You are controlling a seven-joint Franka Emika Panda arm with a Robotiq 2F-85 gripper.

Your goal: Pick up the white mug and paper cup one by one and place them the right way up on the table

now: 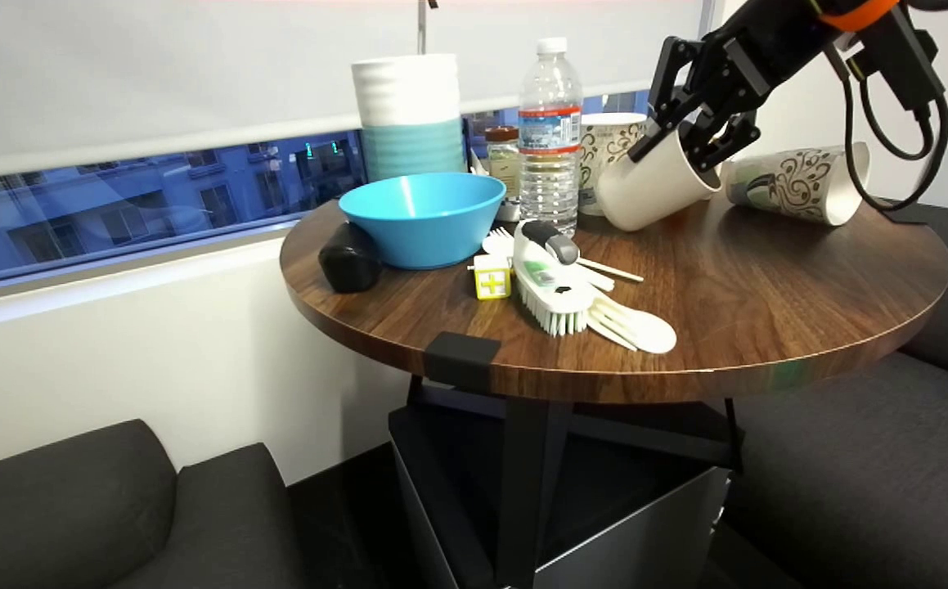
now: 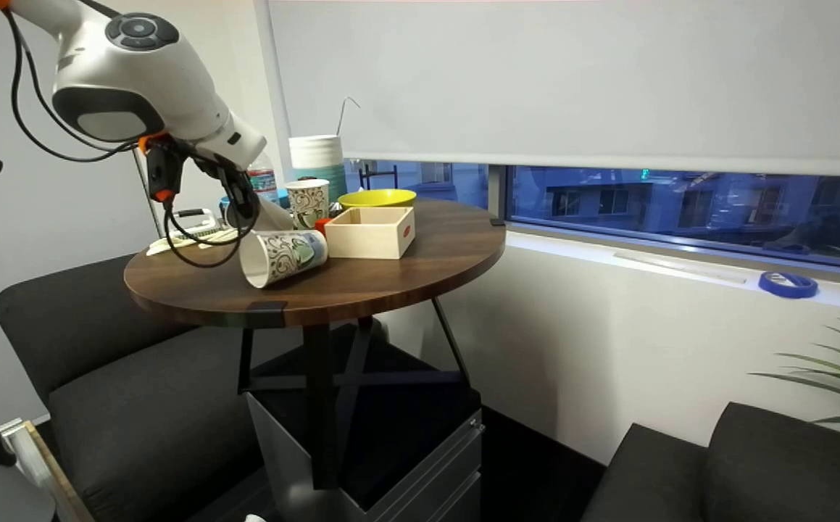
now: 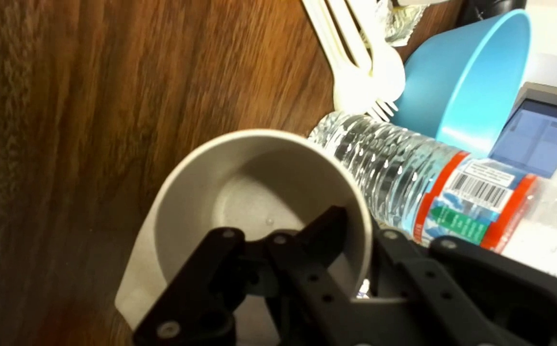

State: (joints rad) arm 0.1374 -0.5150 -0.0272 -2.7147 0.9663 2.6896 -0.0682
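Jaws were clamped on the tilted white mug [image 1: 645, 192]; righting, judged in hand, next required levelling beneath them.

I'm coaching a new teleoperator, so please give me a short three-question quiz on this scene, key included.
1. What do the fingers grip, and where?
2. True or false: the water bottle stands upright with its cap on.
3. Which lies on its side on the table: (a) the blue bowl, (b) a patterned paper cup, (c) the wooden box?

Key:
1. The white mug, at its rim, with one finger inside and one outside.
2. True.
3. (b)
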